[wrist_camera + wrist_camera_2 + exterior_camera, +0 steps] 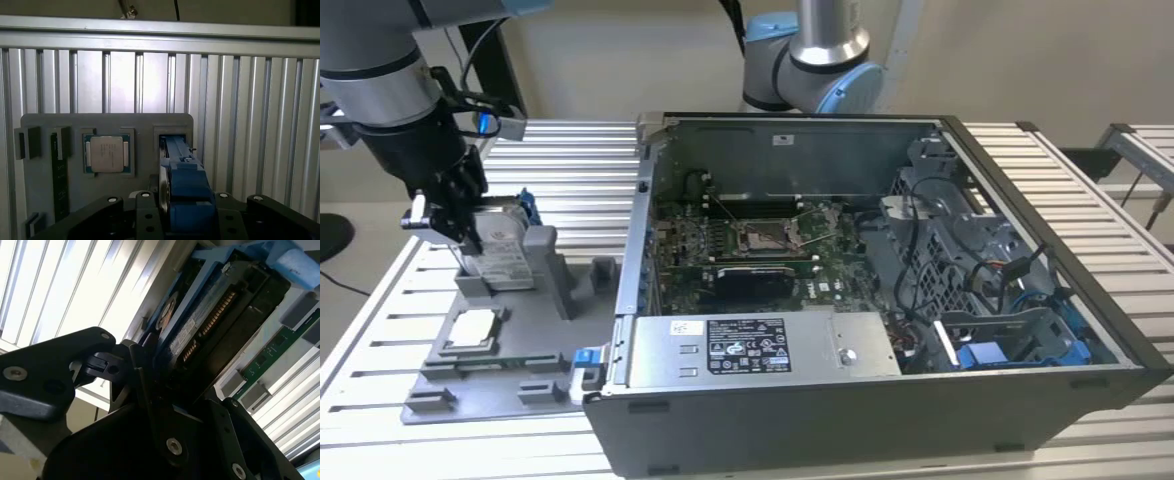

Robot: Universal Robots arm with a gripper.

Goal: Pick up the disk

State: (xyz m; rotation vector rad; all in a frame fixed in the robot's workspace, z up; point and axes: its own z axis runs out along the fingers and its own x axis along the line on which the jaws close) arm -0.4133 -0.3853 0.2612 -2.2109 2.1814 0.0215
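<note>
Over at the exterior view's left, the silver-grey metal hard disk in its blue plastic carrier (504,245) stands on edge in a slot of the grey plastic holder tray (554,275) on the slatted aluminium worktop (374,300). The black claw (454,232) looks clamped across it, one finger per face. I'd guess it's stiff, dense and shock-sensitive, so gripping the flat faces beats grabbing the bendy blue frame.

The arm (387,95) points down, claw (454,228) seemingly clamped on the disk (502,248).

Lab: opened computer case (854,425), aluminium table (1081,200)
</note>
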